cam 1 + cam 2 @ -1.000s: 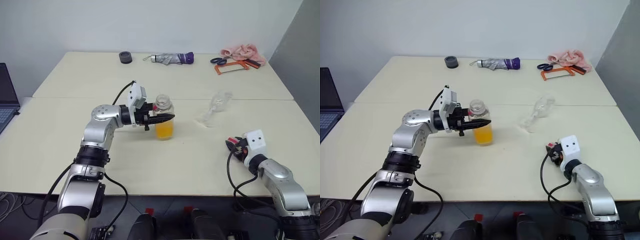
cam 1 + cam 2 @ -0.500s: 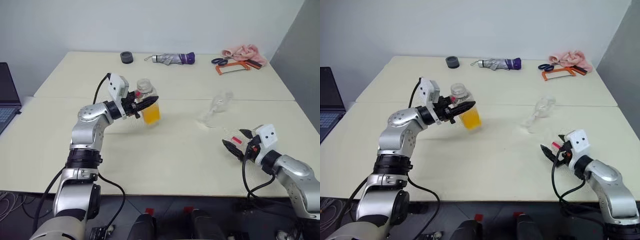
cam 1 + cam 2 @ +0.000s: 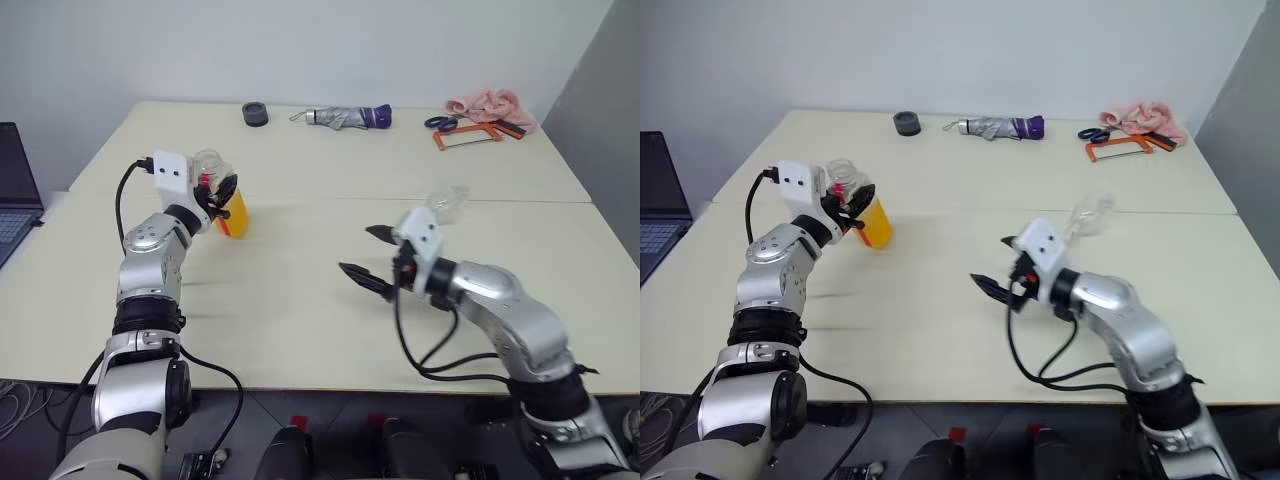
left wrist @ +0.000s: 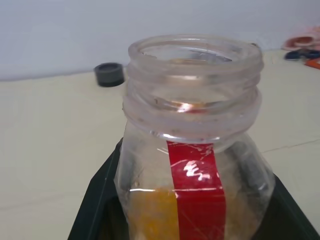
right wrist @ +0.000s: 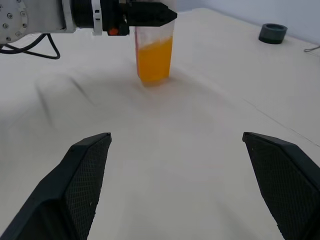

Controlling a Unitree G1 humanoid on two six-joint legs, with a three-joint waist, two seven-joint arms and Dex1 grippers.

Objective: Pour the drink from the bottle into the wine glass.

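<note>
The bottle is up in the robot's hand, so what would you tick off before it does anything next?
1. Bottle gripped: ok, the left gripper is shut on it.
2. Cap off: ok, the left wrist view shows an open mouth.
3. Drink inside: ok, orange fills the lower part and the table below shows no spill.
4. Wine glass upright: not ok, it lies on its side behind the right arm.
5. Right gripper ready: ok, open and holding nothing.
6. Bottle near glass: not ok, they are far apart across the table.

Uncapped bottle (image 3: 222,193), half-full orange drink (image 3: 233,216)
</note>
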